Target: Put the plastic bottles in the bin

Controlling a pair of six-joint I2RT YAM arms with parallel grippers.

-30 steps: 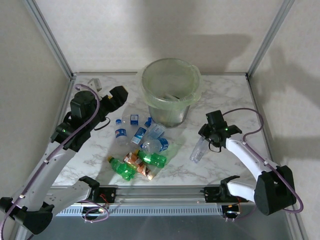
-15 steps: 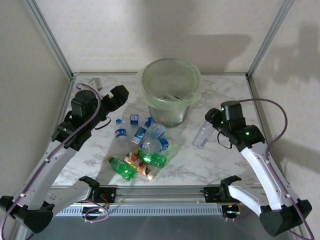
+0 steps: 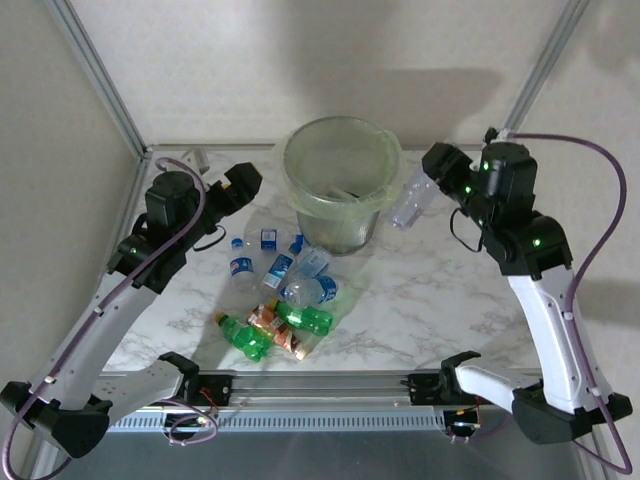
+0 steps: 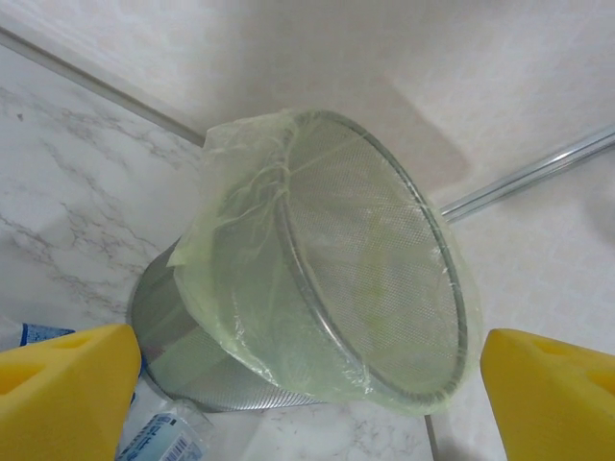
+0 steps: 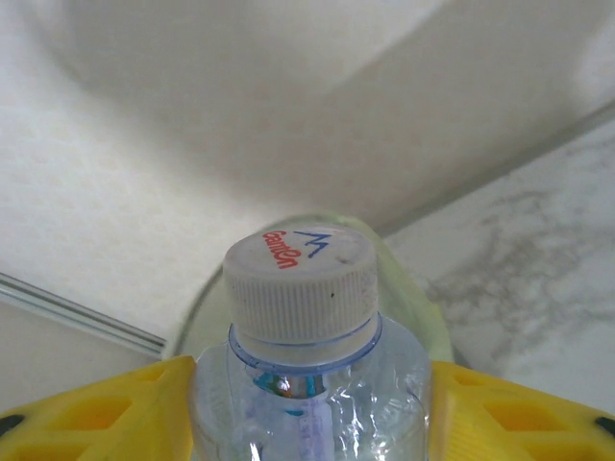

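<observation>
1. The right gripper (image 3: pixel 428 183) is gripping a clear bottle (image 3: pixel 408 203). Its yellow fingers (image 5: pixel 96 418) are pressing on the body from both sides, just below the neck.
2. That bottle is hanging in the air above the far right part of the table (image 3: pixel 440 290). It is tilting with its base end toward the bin (image 3: pixel 288 170), and in the top view it is sitting just beside the right side of the rim.
3. In the right wrist view the clear bottle (image 5: pixel 303 288) is showing a white ribbed cap with red lettering. A pale green edge of the bin (image 5: pixel 408 288) is peeking out behind it.
4. The bin is standing upright near the middle of the table's far edge, and a pale green bag is folding over its rim. Something pale is lying inside, but it is too unclear to name.
5. The left gripper (image 3: pixel 240 185) is hovering above the far left part of the table, pointing toward the bin. Its fingers (image 4: pixel 67 389) are standing wide apart with nothing between them.
6. In the left wrist view the bin (image 4: pixel 240 288) is showing its mesh wall and bag between those fingers.
7. The loose bottles (image 3: pixel 280 290) are lying in a heap on the table, just in front of the bin and toward the left.
8. Within that heap, clear blue-labelled bottles (image 3: pixel 241 265) are lying nearest the bin. Two green bottles (image 3: pixel 305 317) and an orange-labelled bottle (image 3: pixel 272 322) are lying touching one another, closer to the near edge.
</observation>
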